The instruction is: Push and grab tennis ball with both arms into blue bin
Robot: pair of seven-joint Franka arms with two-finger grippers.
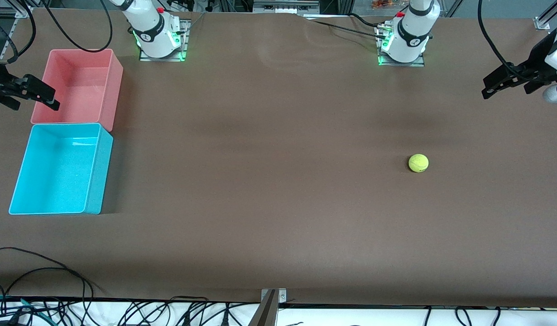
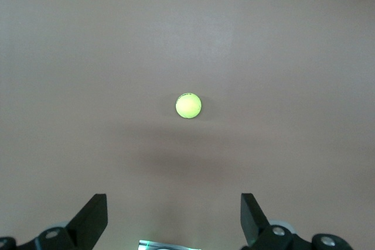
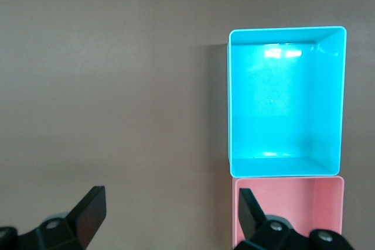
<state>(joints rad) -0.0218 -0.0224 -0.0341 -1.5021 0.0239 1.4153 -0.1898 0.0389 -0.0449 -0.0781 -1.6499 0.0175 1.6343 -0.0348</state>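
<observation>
The left gripper [image 1: 498, 86] hangs in the air above the tabletop's [image 1: 278, 203] edge at the left arm's end, its jaws spread wide and holding nothing. In the left wrist view its two black fingers [image 2: 94, 221] stand far apart, with bare brown tabletop [image 2: 187, 27] between them and the ball [image 2: 188, 105] lying well apart from them, out ahead of the gripper [image 2: 174, 218].

The right gripper [image 1: 31, 97] hangs over the edge of the pink bin [image 1: 107, 90] at the right arm's end of the tabletop, its jaws likewise wide apart and empty. The right wrist view shows its fingers [image 3: 91, 212] spread, one over bare tabletop [image 3: 111, 86] and the other over the pink bin [image 3: 310, 197], with the gripper [image 3: 170, 215] well above both.

The ball [image 1: 418, 163] rests alone on the tabletop toward the left arm's end, nearer to the front camera than the left arm's base [image 1: 403, 47], touching neither gripper.

The blue bin [image 1: 97, 167] stands at the right arm's end, well apart from the ball, with nothing in it. It sits just beside the pink bin, their short walls touching or nearly so, and the blue bin [image 3: 231, 98] is the one nearer to the front camera. Both bins stand upright with open tops.

The right arm's base [image 1: 158, 43] stands near the pink bin. Black cables [image 1: 56, 271] lie along the tabletop's edge nearest the front camera.
</observation>
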